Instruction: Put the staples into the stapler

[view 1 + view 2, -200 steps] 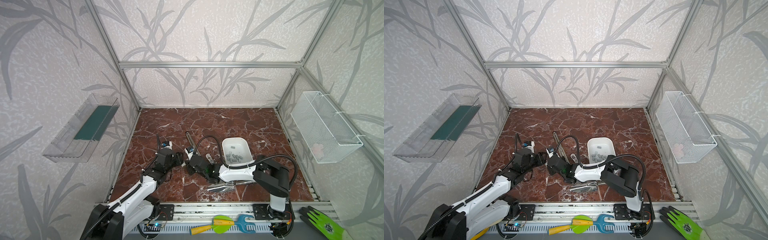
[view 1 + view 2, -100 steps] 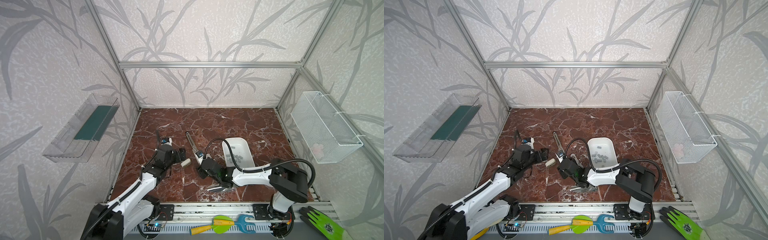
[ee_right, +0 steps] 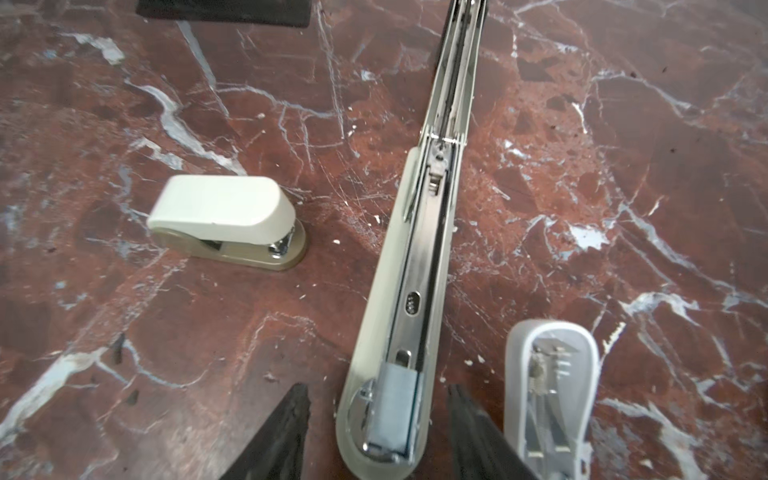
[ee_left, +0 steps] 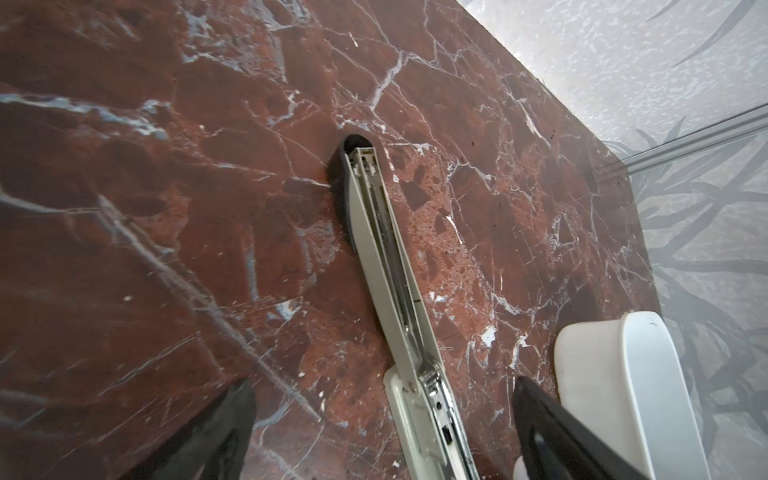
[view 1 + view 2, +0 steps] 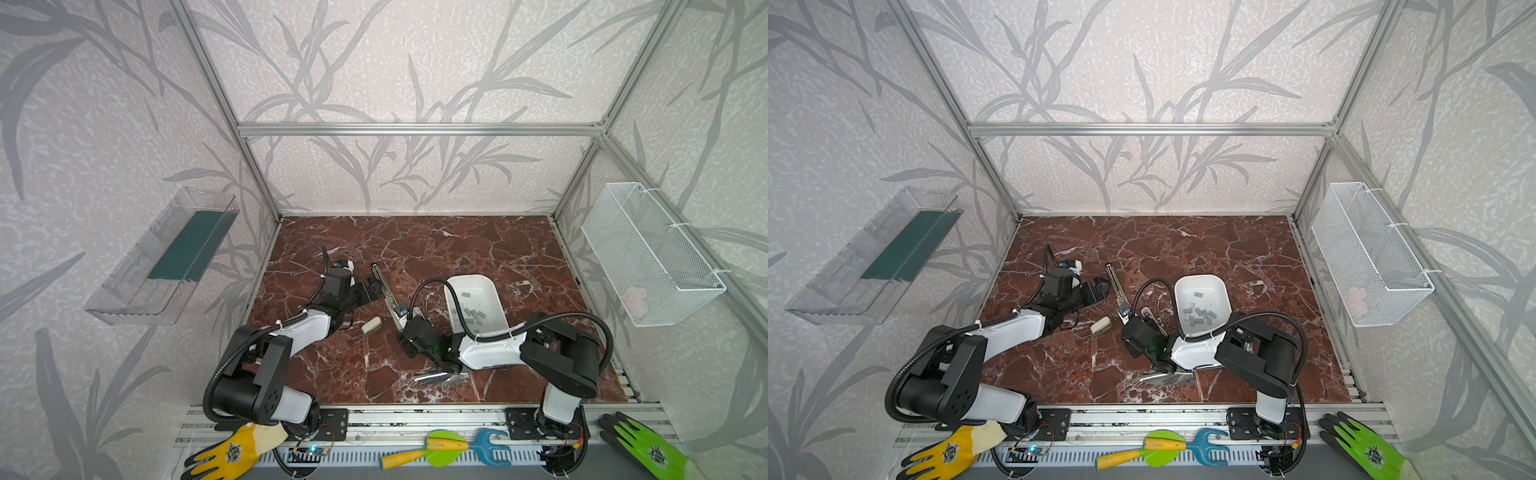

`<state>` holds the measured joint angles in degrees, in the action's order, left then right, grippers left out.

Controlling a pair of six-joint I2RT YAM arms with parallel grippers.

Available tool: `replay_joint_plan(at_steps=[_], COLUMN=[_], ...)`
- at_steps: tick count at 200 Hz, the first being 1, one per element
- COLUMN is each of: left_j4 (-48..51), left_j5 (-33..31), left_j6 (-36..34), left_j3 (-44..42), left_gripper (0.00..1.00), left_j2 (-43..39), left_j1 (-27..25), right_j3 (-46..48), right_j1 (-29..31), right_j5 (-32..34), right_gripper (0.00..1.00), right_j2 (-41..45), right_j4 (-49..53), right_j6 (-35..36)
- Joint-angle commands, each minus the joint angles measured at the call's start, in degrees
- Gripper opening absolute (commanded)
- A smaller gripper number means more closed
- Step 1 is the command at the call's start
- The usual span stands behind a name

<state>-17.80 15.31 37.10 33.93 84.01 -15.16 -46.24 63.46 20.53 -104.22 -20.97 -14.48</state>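
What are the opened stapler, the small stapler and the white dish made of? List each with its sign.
Opened stapler: likely matte beige plastic shell; inner channel looks like polished metal, given mirror glints.
Small stapler: smooth cream plastic cap, probably, with a chrome-looking nose.
White dish: smooth white, plastic or ceramic; cannot tell which.

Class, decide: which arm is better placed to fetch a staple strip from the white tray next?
Probably right: the tray of staples lies close beside the open right gripper. The left gripper would have to reach over the opened stapler.
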Motion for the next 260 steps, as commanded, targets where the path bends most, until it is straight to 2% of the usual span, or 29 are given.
replay_joint_plan(at_steps=[1, 118, 204, 232, 260], left_j4=[-3.1, -7.4, -8.3, -8.9, -11.6], left_j5=[3.3, 7.5, 8.4, 9.1, 12.0], left_j6=[0.8, 4.0, 6.9, 8.9, 8.7], left_j3=[2.1, 6.4, 12.3, 14.6, 17.1], left_gripper=[0.97, 0.95, 0.95, 0.94, 0.89], left_j2=[2.4, 15.2, 24.0, 26.9, 28.6], left_j1=[0.0, -0.5, 0.8, 3.7, 5.6], right_j3=[-2.4, -1.9, 1.5, 2.4, 1.3], right_j1=[-0.7, -1.7, -3.5, -3.5, -3.5], right_j5=[0.4, -0.2, -7.3, -7.8, -9.2], right_gripper=[0.52, 0.15, 0.09, 0.07, 0.05], right_j2=[-1.5, -2.4, 0.1, 1.5, 1.3], right_j4=[0.3, -1.7, -4.1, -3.8, -1.8], right_j6=[0.0, -1.8, -9.5, -9.9, -8.5])
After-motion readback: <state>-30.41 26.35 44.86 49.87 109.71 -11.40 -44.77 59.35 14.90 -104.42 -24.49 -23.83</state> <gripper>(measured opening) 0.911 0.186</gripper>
